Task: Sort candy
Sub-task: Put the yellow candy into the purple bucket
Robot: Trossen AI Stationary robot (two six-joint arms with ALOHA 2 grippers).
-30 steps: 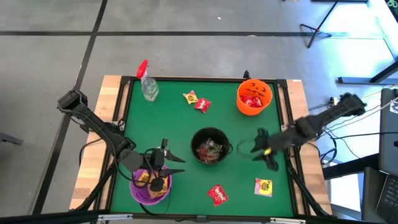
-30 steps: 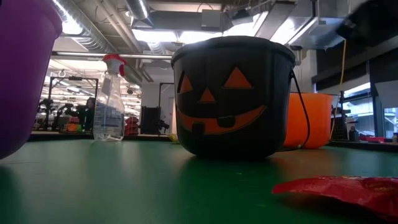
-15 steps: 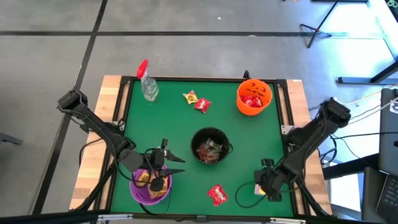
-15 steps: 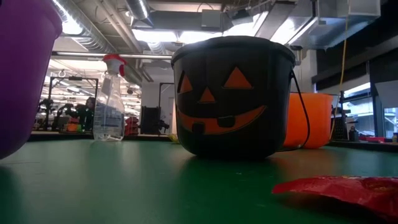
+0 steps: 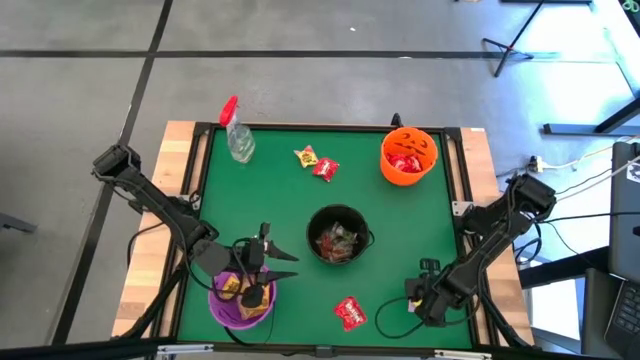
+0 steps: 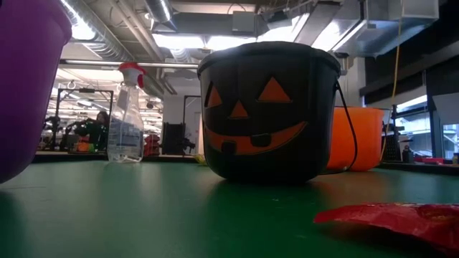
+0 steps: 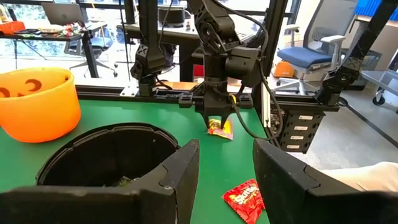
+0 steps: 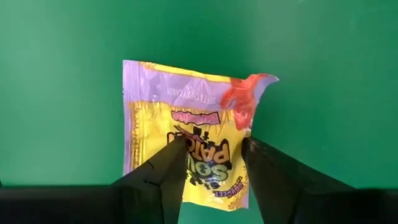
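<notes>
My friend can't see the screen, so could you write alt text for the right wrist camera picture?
Seen from just above, a yellow candy packet with a purple top edge and a torn red corner lies flat on the green table. The right gripper hangs over it, its two dark jaws open and framing the packet's lower part.

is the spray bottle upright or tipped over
Upright: in the low view the spray bottle stands on its base on the green table, red top uppermost.

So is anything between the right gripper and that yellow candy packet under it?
Nothing visible. The right gripper hangs directly over the yellow packet, fingers open on either side of it, with only bare green table around.
</notes>
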